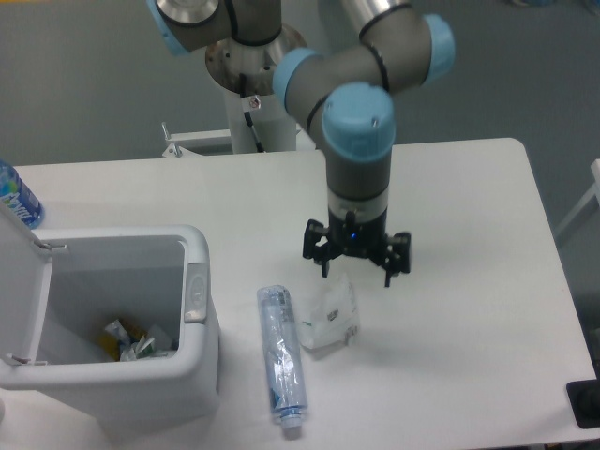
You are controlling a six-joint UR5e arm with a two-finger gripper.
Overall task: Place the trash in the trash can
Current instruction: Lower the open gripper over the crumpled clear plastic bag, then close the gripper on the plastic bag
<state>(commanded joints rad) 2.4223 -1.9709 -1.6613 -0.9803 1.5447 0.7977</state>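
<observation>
The gripper (356,273), fingers spread, is coming down toward the crumpled wrapper (331,314); thin plastic could slip free when pinched.

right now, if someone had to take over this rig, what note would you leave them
Gripper: open, empty, still well above the crumpled wrapper, not gripping it.
Wrapper: on the table, right of the flattened bottle, the two nearly touching.
Flattened bottle: lying lengthwise, cap toward the front edge, just right of the trash can.
Trash can: lid open, some scraps already at the bottom.
Done: neither of the two pieces is in the can yet.
Left: close on the wrapper, drop it in the can, then do the same with the bottle.
The upright blue-labelled bottle at the far left stands apart behind the lid.
</observation>
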